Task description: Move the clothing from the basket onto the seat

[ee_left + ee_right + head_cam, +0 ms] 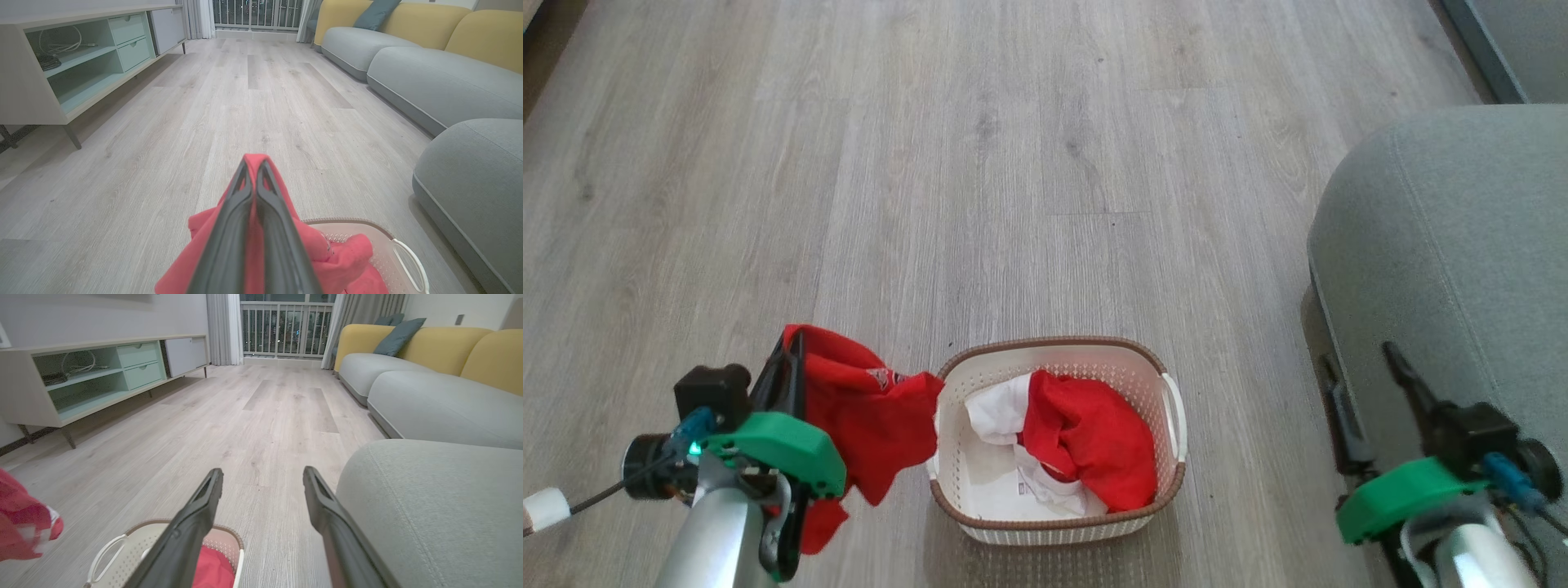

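Clothing (347, 255) in left gripper (253, 168), sofa (441, 77) beyond

Silver forearm (1474, 559), green wrist shell (1401, 494), dark pincer (262, 473).

The basket (1054, 531) stood on the plank floor (1013, 163) with one garment (1094, 441) heaped inside it, toward its right wall. A second garment (874, 416) hung just left of the basket, caught between the fingers of the left gripper (253, 167); whether it touched the rim could not be told. The seat (1445, 245) sat to the basket's right, with the right gripper (263, 473) at the seat's near edge. Far beyond the basket, a media cabinet (81, 53) lined the left side and a sofa (429, 77) the right, behind the seat.
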